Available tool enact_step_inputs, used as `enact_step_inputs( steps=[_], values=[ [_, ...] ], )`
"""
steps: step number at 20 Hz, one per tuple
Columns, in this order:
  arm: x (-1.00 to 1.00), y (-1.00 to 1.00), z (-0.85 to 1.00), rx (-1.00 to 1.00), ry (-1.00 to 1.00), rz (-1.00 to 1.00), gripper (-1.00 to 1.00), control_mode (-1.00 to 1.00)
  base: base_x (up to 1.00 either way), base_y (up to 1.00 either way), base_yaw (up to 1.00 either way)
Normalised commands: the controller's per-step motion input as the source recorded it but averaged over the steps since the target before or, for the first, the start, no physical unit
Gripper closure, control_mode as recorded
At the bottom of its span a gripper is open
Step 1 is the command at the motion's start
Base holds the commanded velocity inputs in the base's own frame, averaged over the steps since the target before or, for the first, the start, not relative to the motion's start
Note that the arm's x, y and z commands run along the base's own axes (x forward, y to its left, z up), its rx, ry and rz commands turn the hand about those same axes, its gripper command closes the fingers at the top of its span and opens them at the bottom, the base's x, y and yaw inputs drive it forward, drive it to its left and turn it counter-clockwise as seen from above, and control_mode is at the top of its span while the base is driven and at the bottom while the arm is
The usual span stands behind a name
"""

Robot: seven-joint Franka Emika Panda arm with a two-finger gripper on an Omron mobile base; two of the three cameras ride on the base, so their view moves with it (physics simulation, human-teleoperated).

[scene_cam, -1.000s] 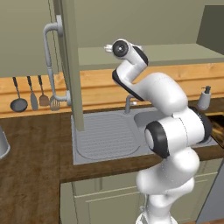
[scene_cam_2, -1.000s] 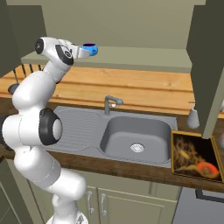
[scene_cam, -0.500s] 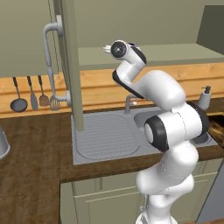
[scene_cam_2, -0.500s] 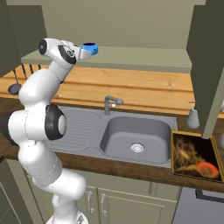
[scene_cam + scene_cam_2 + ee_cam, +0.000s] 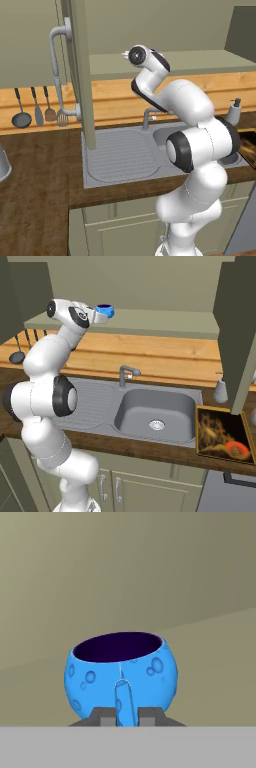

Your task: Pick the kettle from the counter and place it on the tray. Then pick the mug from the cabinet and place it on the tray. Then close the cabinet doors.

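**Olive cabinet, mug at the fingertips**

Olive-green walls of the cabinet (image 5: 150,321) close round the end effector (image 5: 121,714), whose two dark tips stand either side of the mug's handle; whether they press on it or merely flank it cannot be told. The mug (image 5: 121,674) stands upright, blue and bubble-patterned, its dark mouth open upward and its handle turned straight toward the hand. From the right base camera it shows at the arm's far end, level with the cabinet's inner shelf (image 5: 165,323).

Outward and below, the grey sink (image 5: 155,413) sits in the dark worktop (image 5: 150,453), a soap bottle (image 5: 221,390) beside it, and the tray (image 5: 222,431) lies at the right end. An open cabinet door (image 5: 80,75) hangs over the drainer. The kettle cannot be made out on the tray.

Risks, as I judge them: a hold on that thin handle alone could let the round mug swing or slip when lifted. The path down to the tray also passes the other door (image 5: 237,326), which could be clipped.
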Motion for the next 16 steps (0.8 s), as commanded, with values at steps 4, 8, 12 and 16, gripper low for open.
enact_step_inputs(
  steps=[4, 8, 12, 16],
  values=[
    [0.0, -0.01, 0.0, 0.0, 0.0, -0.03, 1.0, -1.0, 0.0, 0.0, 0.0],
    [0.0, 0.0, 0.0, 0.0, 0.0, 0.0, 1.0, -1.0, 0.0, 0.0, 0.0],
    [0.0, 0.01, 0.0, 0.0, 0.0, 0.0, 1.0, -1.0, 0.0, 0.0, 0.0],
    [-0.11, -0.05, 0.0, 0.0, 0.0, 0.0, 1.0, -1.0, 0.0, 0.0, 0.0]
  ],
)
